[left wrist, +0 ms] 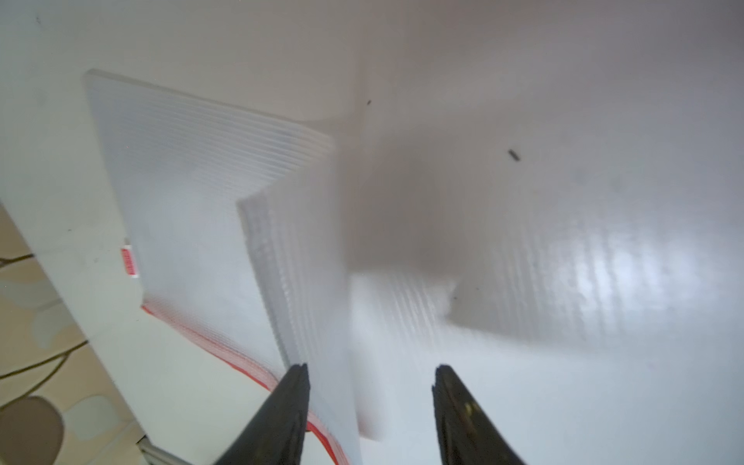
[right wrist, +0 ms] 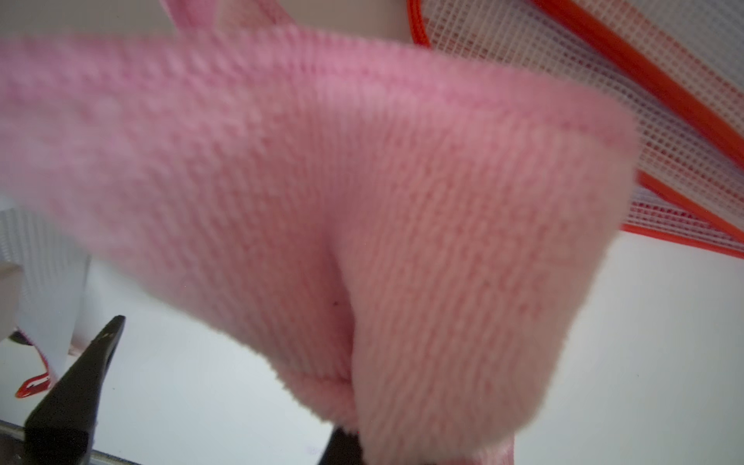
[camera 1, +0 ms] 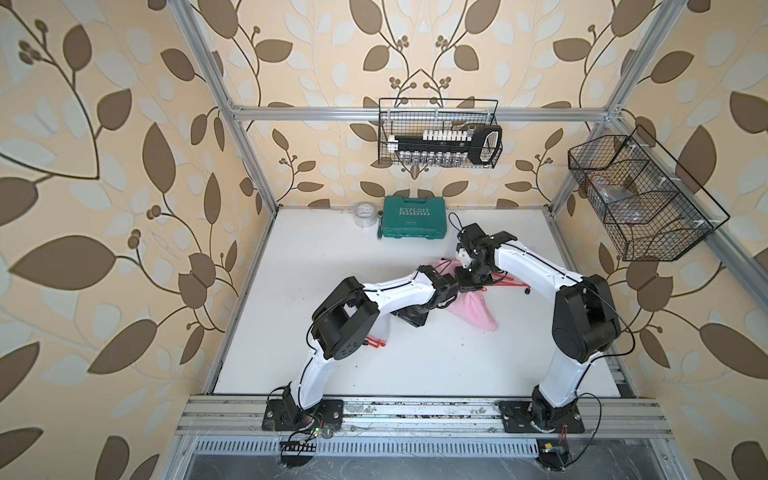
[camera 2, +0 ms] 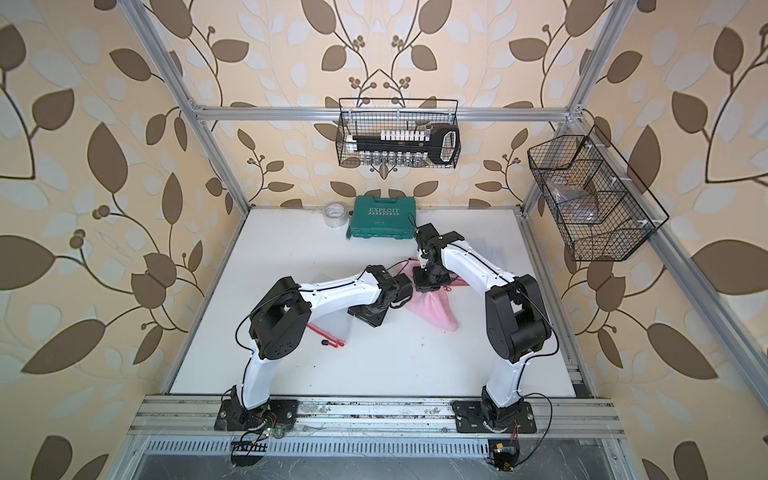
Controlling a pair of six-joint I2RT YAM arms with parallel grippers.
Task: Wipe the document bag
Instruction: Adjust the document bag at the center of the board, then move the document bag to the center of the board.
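A translucent document bag [left wrist: 193,193] with a red zip edge lies on the white table, partly under my left arm [camera 1: 380,334]. My left gripper [left wrist: 372,366] is open over it, and a raised fold of the bag stands between its fingers; it shows in a top view too [camera 1: 413,318]. My right gripper [camera 1: 469,286] is shut on a pink cloth [right wrist: 362,181], which hangs down onto the table in both top views [camera 1: 478,311] [camera 2: 436,309]. A second red-edged mesh bag [right wrist: 664,120] [camera 1: 509,284] lies just beyond the cloth, by the right gripper.
A green case [camera 1: 414,217] and a roll of tape [camera 1: 365,214] stand at the back of the table [camera 1: 332,257]. A wire basket [camera 1: 438,133] with tools hangs on the back wall. Another wire basket [camera 1: 640,199] hangs on the right frame.
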